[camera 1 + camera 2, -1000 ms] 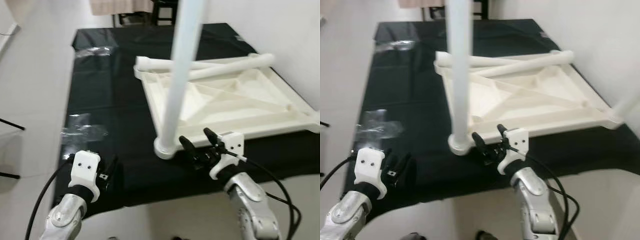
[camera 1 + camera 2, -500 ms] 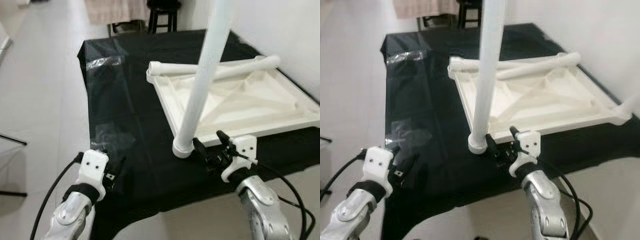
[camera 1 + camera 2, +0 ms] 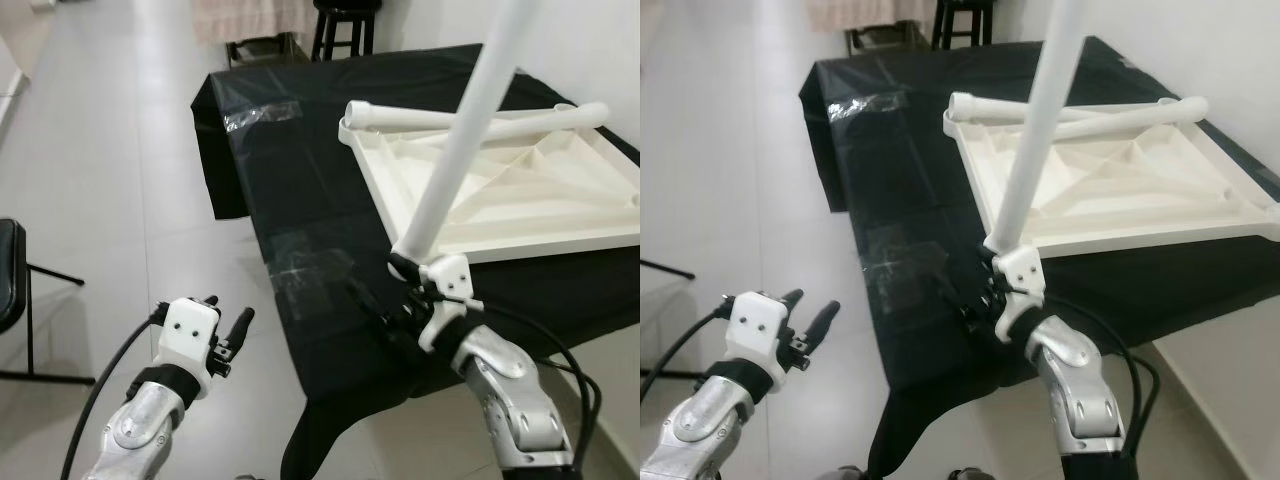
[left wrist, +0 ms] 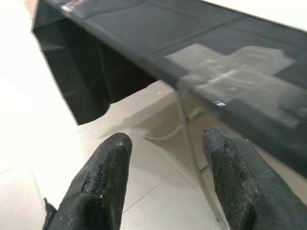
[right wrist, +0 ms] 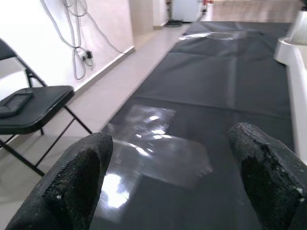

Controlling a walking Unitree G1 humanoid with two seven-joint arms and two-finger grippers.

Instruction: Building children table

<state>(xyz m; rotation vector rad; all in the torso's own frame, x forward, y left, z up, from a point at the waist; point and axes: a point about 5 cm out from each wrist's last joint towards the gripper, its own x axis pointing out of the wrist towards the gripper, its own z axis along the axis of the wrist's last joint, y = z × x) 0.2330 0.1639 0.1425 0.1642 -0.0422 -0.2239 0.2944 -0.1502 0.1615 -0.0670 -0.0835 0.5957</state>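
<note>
Both jaws gape: right gripper (image 5: pixel 168 177) over black tablecloth (image 5: pixel 225 76); left gripper (image 4: pixel 168 182) over floor (image 4: pixel 144 177).

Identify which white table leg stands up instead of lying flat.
The leg rising from the upturned tabletop's near corner, beside the right gripper; the other legs lie along its far edge.

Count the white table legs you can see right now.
3: one upright leg standing at the near corner of the upside-down tabletop, and two loose legs lying along its far edge. Others may be hidden.
</note>
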